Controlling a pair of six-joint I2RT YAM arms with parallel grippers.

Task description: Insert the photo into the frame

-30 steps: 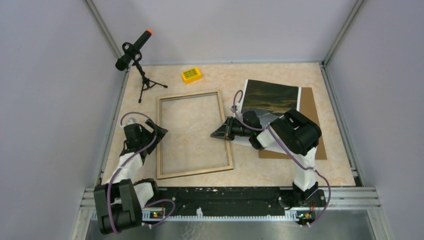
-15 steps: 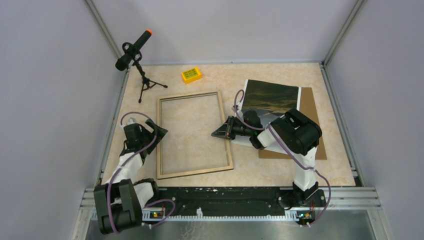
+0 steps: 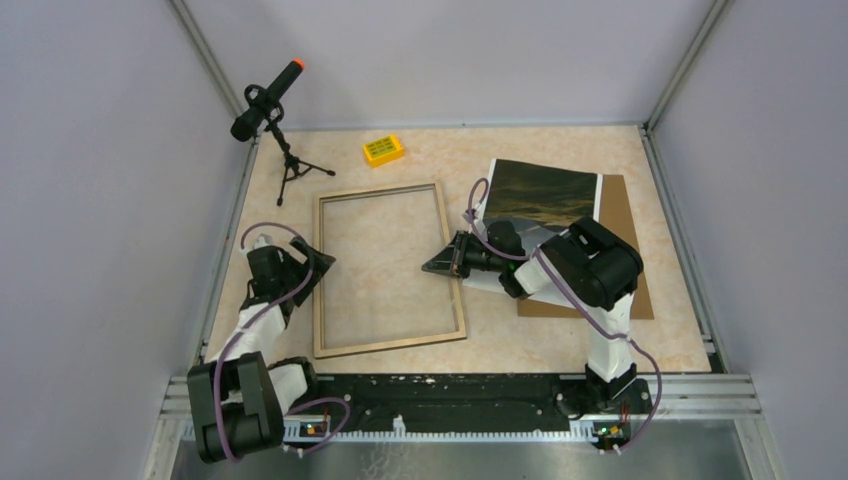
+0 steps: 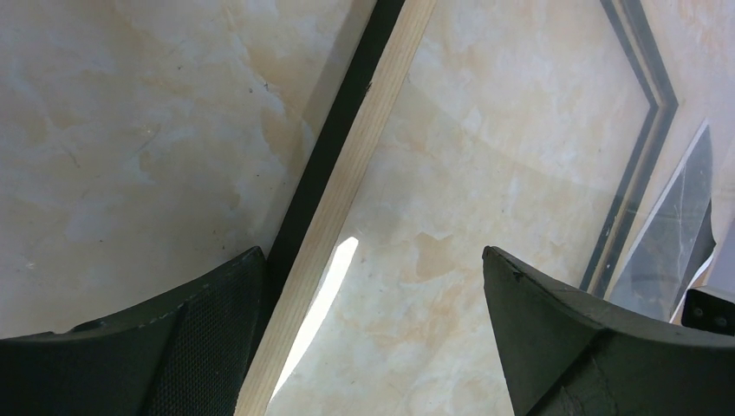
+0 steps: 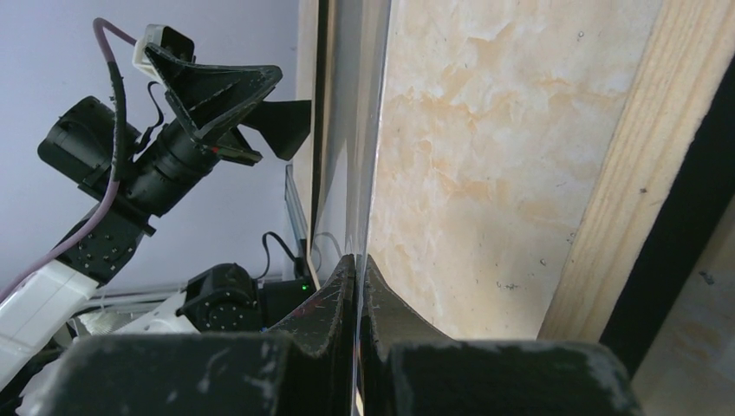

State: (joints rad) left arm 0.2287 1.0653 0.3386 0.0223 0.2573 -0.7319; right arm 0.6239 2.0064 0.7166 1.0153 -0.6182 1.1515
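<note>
My right gripper (image 5: 357, 260) is pinched shut on the edge of a thin clear sheet (image 5: 351, 156) right at the right rail of the frame (image 3: 390, 345). The wrist camera sees that sheet almost edge-on, running straight up from the closed fingers. My left gripper (image 4: 371, 256) is open and straddles the frame's left rail, one finger over bare table (image 3: 500, 320) outside it and the other over the glossy opening inside. I cannot tell whether either finger touches the wood. The frame lies flat with its pale wood face up, and through its opening I see only the marbled tabletop under a sheen, with no print in it. The photo (image 3: 540, 190) lies picture side up to the right of the frame and clear of it, on a brown board (image 3: 625, 215), with its near part hidden under my right arm. Between the frame's right rail and the board is a strip of table, mostly taken up by that arm. Left of the frame only a narrow margin runs to the side wall. Beyond its far rail sit a yellow box (image 3: 383, 150) and a telescope on a tripod (image 3: 265, 100), the tripod close to the far left corner.
</note>
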